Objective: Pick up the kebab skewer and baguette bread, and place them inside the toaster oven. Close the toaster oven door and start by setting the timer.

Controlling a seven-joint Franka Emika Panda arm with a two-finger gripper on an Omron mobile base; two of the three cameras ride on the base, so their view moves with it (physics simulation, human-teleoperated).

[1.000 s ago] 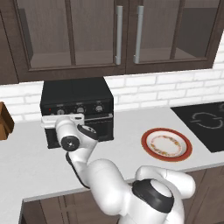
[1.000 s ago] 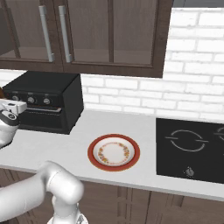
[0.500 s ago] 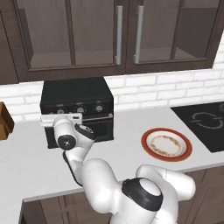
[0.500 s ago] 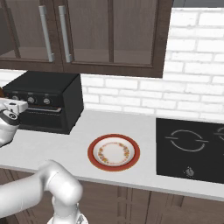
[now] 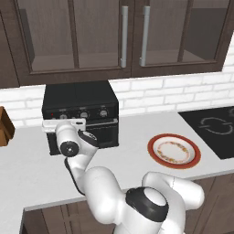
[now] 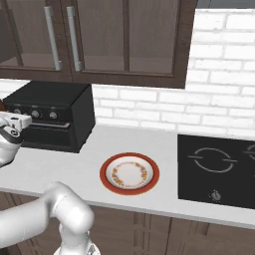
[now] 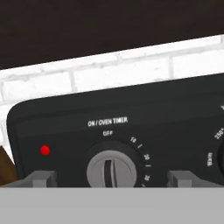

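The black toaster oven [image 5: 80, 103] [image 6: 55, 107] [image 7: 131, 109] stands at the back of the counter. The toaster oven door [image 5: 103, 132] [image 6: 50, 132] is shut. My gripper [image 5: 64, 123] [image 6: 17, 122] [image 7: 111, 177] is open, right in front of the left end of the knob row. In the hand view the grey timer knob [image 7: 111, 168] sits between the two fingertips [image 7: 41, 177], apart from both. Its bar stands upright under the word OFF. A red light [image 7: 44, 150] glows to its left. The kebab skewer and the baguette bread are hidden.
A red-rimmed plate [image 5: 151, 153] [image 6: 104, 174] with nothing on it lies on the counter right of the oven. The black cooktop [image 5: 215, 128] [image 6: 219, 167] lies farther right. A brown object [image 5: 4, 125] stands at the left edge. Dark wall cabinets [image 5: 132, 36] hang overhead.
The hand has edged slightly left in front of the oven's knob row. The jaws stay open.
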